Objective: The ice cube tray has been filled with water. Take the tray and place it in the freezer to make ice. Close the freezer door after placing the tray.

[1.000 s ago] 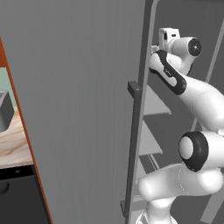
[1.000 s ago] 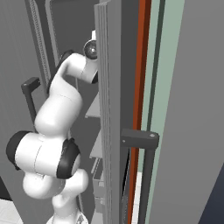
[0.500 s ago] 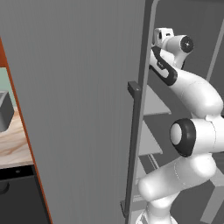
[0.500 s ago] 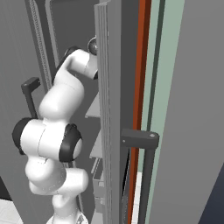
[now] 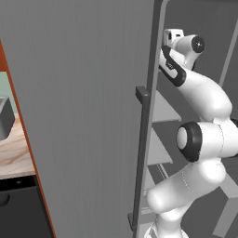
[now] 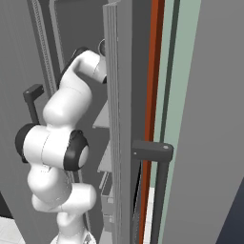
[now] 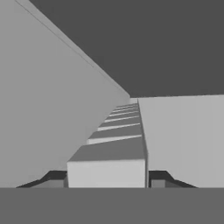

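In the hand view the ice cube tray (image 7: 114, 144), a white strip with a row of cells, runs straight away from my gripper (image 7: 106, 178). The two dark fingertips (image 7: 52, 177) press its near end from either side, so the gripper is shut on it. Plain grey walls of the freezer (image 7: 39, 100) surround the tray; whether it touches a shelf I cannot tell. In the left base view my wrist (image 5: 183, 46) reaches high into the freezer, past the edge of the open freezer door (image 5: 88, 107) with its bar handle (image 5: 142, 153).
Pale shelves (image 5: 165, 111) sit below my forearm inside the compartment. In the right base view a grey panel (image 6: 119, 119) stands edge-on close in front, carrying a bar handle (image 6: 155, 157). A wooden counter (image 5: 11, 153) lies at far left in the left base view.
The elbow has risen and swung closer to the door edge, and the forearm now stands steeper. The hand stays high inside the freezer with the tray in its grip.
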Controlling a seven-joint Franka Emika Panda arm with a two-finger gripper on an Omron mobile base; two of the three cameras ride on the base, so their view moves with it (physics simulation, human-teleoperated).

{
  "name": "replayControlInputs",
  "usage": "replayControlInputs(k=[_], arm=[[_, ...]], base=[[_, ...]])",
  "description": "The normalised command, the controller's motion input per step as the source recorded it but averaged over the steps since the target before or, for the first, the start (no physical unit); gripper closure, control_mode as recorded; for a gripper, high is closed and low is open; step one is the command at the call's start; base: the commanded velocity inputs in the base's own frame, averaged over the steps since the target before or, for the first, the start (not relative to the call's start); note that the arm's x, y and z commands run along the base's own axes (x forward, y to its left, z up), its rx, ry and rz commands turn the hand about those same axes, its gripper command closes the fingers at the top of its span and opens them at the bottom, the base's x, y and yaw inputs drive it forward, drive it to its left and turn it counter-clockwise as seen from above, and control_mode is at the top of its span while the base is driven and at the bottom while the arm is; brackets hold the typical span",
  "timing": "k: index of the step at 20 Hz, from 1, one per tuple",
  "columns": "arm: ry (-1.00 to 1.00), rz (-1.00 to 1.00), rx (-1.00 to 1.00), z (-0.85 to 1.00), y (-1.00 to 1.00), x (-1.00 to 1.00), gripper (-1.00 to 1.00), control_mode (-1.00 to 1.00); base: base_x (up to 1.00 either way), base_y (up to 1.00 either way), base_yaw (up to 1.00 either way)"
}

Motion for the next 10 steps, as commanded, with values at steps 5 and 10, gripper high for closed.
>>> replayControlInputs(k=[5,10], arm=[[0.04,0.02,0.0,-0.1,0.0,0.44,-1.0,-1.0],[0.01,0.03,0.0,-0.08,0.0,0.05,-1.0,-1.0]], base=[[0.0,0.0,0.0],[0.0,0.0,0.0]])
